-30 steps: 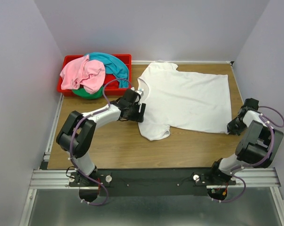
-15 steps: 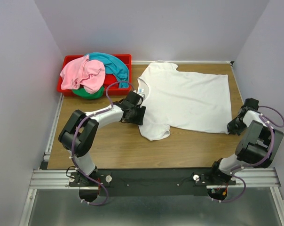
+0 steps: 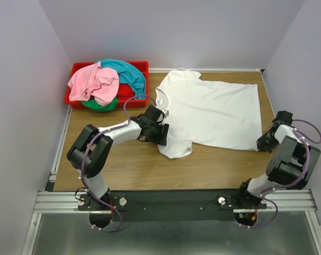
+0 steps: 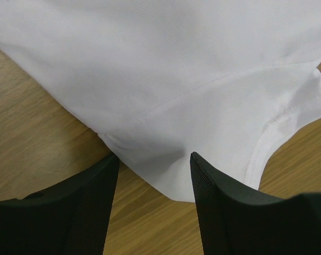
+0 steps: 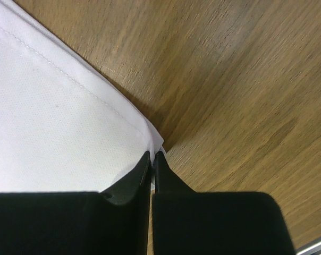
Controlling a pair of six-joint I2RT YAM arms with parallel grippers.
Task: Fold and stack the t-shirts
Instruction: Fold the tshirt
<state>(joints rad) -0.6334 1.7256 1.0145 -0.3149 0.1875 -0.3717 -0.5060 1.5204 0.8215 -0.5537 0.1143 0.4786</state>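
White t-shirt [image 4: 176,74] edge between left claw [image 4: 153,157]

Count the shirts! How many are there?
5: white shirt spread on the table; pink shirt, teal shirt, green shirt and red shirt piled in the red bin. More may hide underneath.

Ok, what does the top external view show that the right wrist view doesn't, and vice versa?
Only top external: the red bin holding the pink t-shirt, teal t-shirt, green t-shirt and red t-shirt, the left gripper at the near sleeve of the white t-shirt, and that shirt's whole spread-out shape. Only right wrist: the right gripper shut on its hem corner, stitching visible. Both: the white t-shirt on the wooden table.
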